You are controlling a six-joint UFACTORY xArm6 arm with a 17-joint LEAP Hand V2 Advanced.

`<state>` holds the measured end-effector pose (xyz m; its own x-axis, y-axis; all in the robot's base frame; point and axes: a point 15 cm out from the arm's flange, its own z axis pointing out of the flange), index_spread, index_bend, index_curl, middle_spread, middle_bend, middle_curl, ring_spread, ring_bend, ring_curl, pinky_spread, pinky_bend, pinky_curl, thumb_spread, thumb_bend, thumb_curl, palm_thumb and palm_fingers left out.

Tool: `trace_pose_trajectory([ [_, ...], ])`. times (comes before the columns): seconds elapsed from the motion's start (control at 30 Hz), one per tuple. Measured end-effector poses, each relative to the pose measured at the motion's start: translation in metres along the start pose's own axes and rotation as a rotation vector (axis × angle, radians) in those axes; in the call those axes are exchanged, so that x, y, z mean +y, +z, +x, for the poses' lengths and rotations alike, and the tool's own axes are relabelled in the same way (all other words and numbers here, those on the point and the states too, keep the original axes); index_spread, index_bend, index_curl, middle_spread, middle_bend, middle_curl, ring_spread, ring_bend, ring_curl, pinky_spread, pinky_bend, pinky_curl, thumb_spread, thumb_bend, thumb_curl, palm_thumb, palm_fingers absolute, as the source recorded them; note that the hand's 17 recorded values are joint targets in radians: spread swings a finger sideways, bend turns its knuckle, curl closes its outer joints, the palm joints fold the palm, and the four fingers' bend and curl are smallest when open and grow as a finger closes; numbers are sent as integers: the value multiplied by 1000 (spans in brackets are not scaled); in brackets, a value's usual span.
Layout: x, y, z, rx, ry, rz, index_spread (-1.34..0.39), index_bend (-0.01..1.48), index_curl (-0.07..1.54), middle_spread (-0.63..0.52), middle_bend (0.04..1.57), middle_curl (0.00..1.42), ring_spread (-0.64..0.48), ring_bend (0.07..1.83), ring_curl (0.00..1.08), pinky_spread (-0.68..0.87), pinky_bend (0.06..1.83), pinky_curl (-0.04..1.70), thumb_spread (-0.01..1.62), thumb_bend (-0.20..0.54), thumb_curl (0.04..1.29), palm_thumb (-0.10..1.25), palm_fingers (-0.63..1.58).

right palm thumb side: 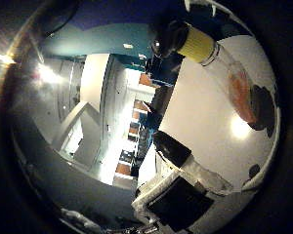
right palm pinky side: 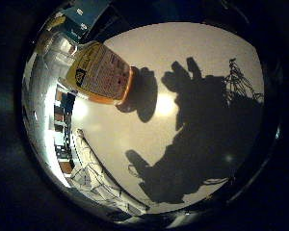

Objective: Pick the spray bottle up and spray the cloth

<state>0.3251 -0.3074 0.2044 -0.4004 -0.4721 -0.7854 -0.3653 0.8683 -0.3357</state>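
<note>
The spray bottle (right palm pinky side: 102,73) is standing upright on the white counter (right palm pinky side: 192,53), apart from the robot hand (right palm thumb side: 185,187), whose fingers are reaching out fairly straight and holding nothing. A cloth is showing in the little finger side view. The step in hand looks like the approach for the grasp. To do it well, the palm should be closing in squarely on the bottle's labelled body, with the fingers staying spread until they are wrapping round it, so it is not knocked over.

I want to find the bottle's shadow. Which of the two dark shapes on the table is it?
The small rounded shadow touching the orange bottom of the spray bottle; the big spiky shadow lies apart.
</note>
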Motion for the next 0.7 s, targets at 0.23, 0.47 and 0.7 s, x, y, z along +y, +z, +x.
trace_pose_trajectory([
  [0.23,-6,4,6,3,14,5,-75,165,308,172,319,403,161,586,347,402,461,280,1097,-22,323,597,181],
  [0.47,-14,16,8,-6,20,-6,-74,165,311,173,325,405,178,576,341,402,451,276,1094,-21,329,605,192],
  [0.7,-23,30,6,-18,14,-21,-70,162,312,169,328,405,172,579,341,402,438,273,1093,-22,334,605,203],
])
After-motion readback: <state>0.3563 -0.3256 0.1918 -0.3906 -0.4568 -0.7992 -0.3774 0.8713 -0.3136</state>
